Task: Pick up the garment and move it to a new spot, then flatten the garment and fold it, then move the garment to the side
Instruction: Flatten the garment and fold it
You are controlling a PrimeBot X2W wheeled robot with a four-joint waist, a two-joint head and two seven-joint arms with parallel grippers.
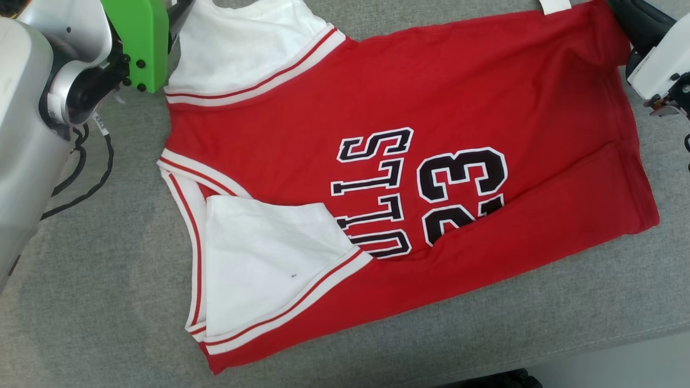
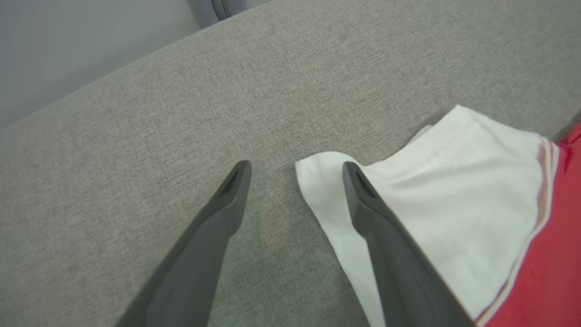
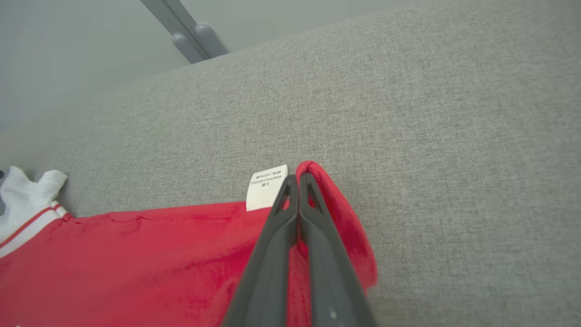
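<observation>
The garment (image 1: 431, 108) is a red jersey with white short sleeves, black lettering and the number 23. It lies spread on the grey fabric surface (image 1: 97, 302), and its near long edge is folded over. In the left wrist view my left gripper (image 2: 295, 175) stands open just above the surface, one finger (image 2: 363, 200) over the white sleeve end (image 2: 454, 181). My right gripper (image 3: 297, 179) is shut on the garment's red corner (image 3: 336, 200), which is lifted into a small fold beside a white care label (image 3: 267, 186).
My left arm with its green part (image 1: 137, 37) is at the head view's upper left, the right arm (image 1: 657, 59) at the upper right. A black cable (image 1: 86, 178) hangs on the left. The surface's front edge (image 1: 620, 345) runs along the lower right. A grey bar (image 3: 190, 34) stands behind the surface.
</observation>
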